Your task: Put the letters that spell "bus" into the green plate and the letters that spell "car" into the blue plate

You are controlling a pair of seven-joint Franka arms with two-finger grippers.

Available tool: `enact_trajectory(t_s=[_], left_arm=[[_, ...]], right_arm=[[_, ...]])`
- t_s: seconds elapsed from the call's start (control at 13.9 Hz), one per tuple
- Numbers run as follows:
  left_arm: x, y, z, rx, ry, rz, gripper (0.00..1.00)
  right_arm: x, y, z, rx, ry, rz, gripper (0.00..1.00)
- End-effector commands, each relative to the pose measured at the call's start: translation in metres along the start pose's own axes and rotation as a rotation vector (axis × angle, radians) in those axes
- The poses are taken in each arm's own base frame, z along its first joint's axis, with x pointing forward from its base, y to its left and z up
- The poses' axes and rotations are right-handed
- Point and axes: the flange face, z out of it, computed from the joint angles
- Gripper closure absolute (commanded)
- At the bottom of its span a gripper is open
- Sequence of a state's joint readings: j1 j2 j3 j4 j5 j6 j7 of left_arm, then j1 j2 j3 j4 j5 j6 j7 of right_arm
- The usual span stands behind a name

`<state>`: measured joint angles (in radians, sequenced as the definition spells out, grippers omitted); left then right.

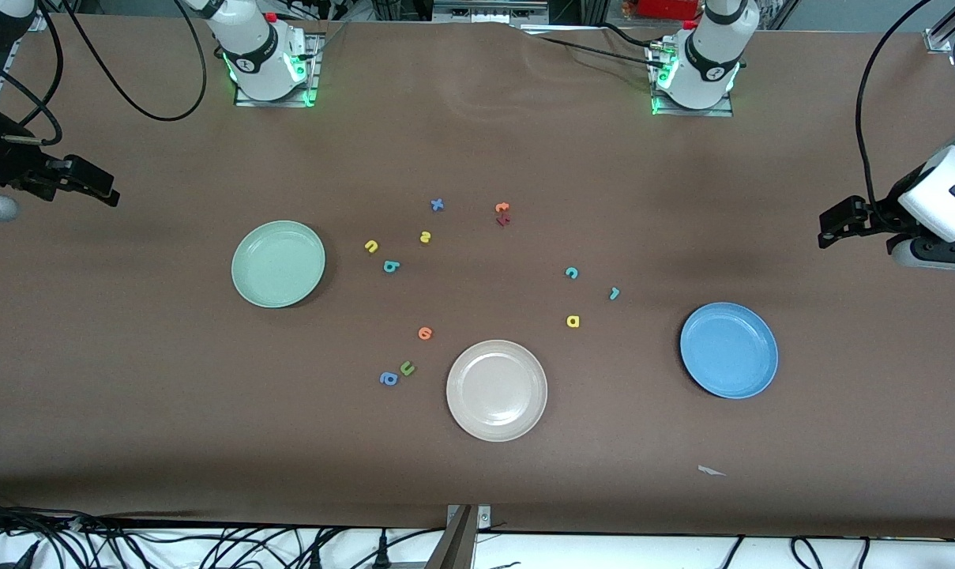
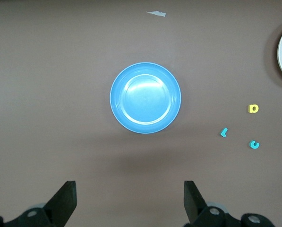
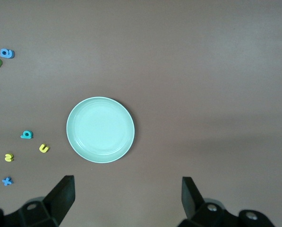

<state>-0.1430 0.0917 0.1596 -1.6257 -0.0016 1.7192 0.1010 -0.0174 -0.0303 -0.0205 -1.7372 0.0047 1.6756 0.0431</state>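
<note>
Bench (image 1: pixel 477 142) carries green plate (image 1: pixel 278 263) at right arm's end and blue plate (image 1: pixel 728 349) at left arm's end, both bare. Left claw (image 2: pixel 129 201) spread over its bench end; right claw (image 3: pixel 127 198) likewise spread. Teal b (image 1: pixel 391 266), yellow u (image 1: pixel 371 246), yellow s (image 1: pixel 425 236) lie beside green plate. Teal c (image 1: pixel 572 273), teal r (image 1: pixel 614 294), yellow a (image 1: pixel 573 321) lie nearer blue plate.

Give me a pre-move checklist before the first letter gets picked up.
1. Left end effector open and empty: ok.
2. Right end effector open and empty: ok.
3. Green plate and blue plate hold nothing: ok.
4. Teal b, yellow u and yellow s lie apart on the table beside the green plate: ok.
5. Teal c, teal r and yellow a lie apart, toward the blue plate: ok.
6. Decoys kept separate: green u and blue a sit nearer the camera, by the white plate: ok.
</note>
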Motion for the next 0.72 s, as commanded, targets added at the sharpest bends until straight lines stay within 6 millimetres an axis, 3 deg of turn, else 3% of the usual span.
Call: enact_trajectory(t_s=[0.0, 0.65], left_arm=[[-0.0026, -0.0003, -0.0072, -0.020, -0.001, 0.010, 0.00], [-0.0017, 0.0024, -0.0054, -0.020, -0.004, 0.013, 0.00]], right_arm=[[0.0022, 0.0023, -0.0065, 0.012, 0.005, -0.002, 0.00], [0.0064, -0.0001, -0.0062, 0.016, 0.000, -0.015, 0.00]])
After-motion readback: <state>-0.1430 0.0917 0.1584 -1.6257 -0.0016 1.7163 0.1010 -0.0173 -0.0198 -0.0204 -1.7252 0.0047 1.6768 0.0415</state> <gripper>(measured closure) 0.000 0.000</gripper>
